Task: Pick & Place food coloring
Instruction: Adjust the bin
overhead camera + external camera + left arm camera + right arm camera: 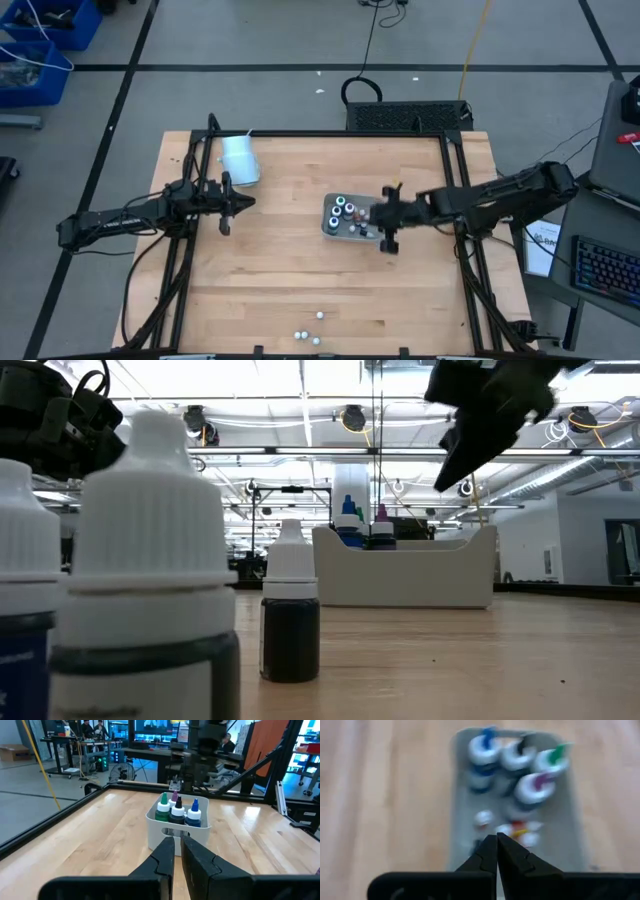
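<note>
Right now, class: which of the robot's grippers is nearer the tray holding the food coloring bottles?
The right gripper, shut, hovers at the tray's edge. The left gripper waits well away, near the cup.

The bench (300, 280) is pale wood, framed in black. In the whitish tray (165, 831) stand 4 food coloring bottles (176, 811), tipped green, purple, black and blue. A pale-blue-white cup (240, 158) lies beyond.

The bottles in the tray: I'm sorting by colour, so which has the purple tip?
In the right wrist view it is the bottle standing nearest the small loose items in the tray; the other three, tipped blue, black and green, stand in a row behind it.
</note>
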